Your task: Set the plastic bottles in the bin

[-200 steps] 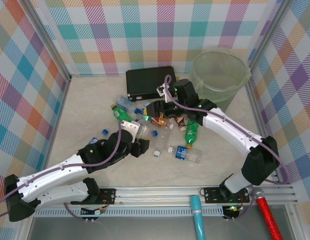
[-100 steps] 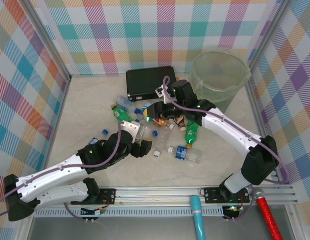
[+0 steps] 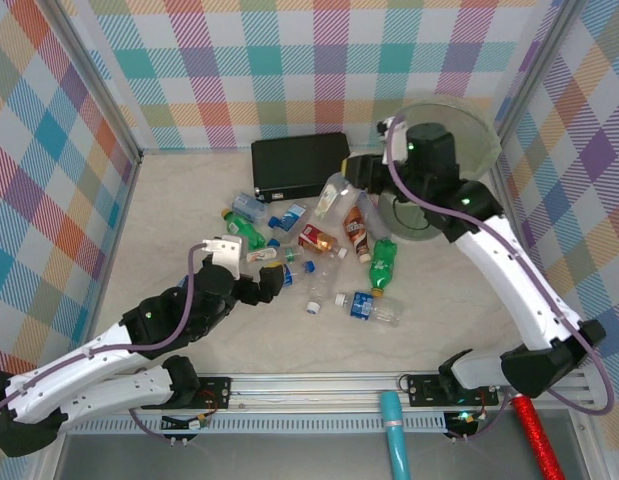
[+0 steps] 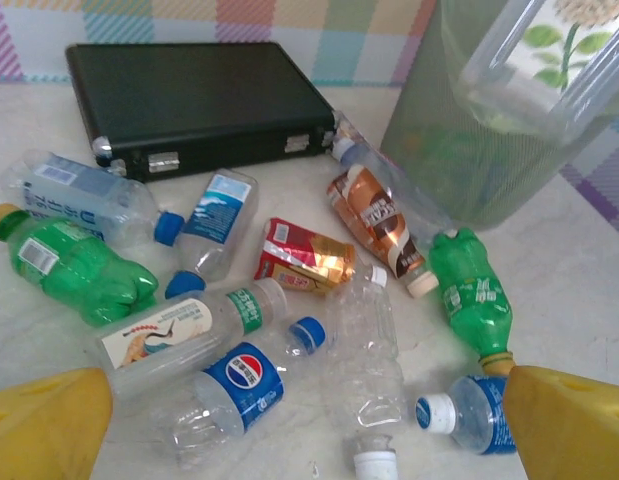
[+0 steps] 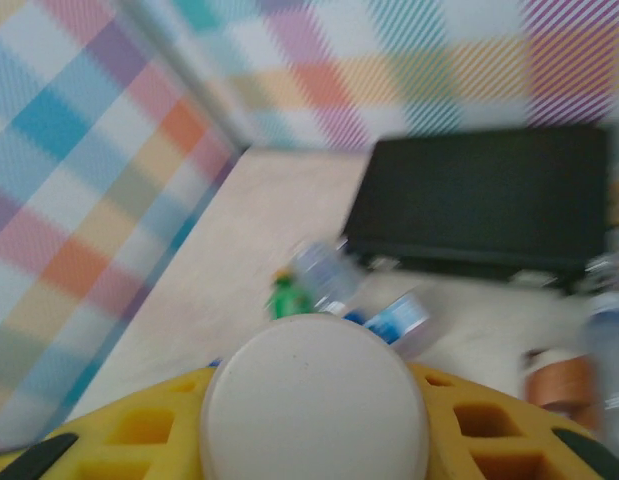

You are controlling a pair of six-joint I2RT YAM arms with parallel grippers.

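Your right hand (image 3: 361,172) is clenched on a clear bottle (image 3: 335,200), lifted off the bench (image 3: 179,210). The bottle's long axis runs from 1 to 7 o'clock, trailing below the hand. The bin (image 3: 481,128) lies just beside it at 3 o'clock, so this arm is the nearer one. A second ago that hand was lower, above the pile (image 3: 319,240). Your left hand (image 3: 272,272), half closed then, now stands released at the pile's 8 o'clock edge.
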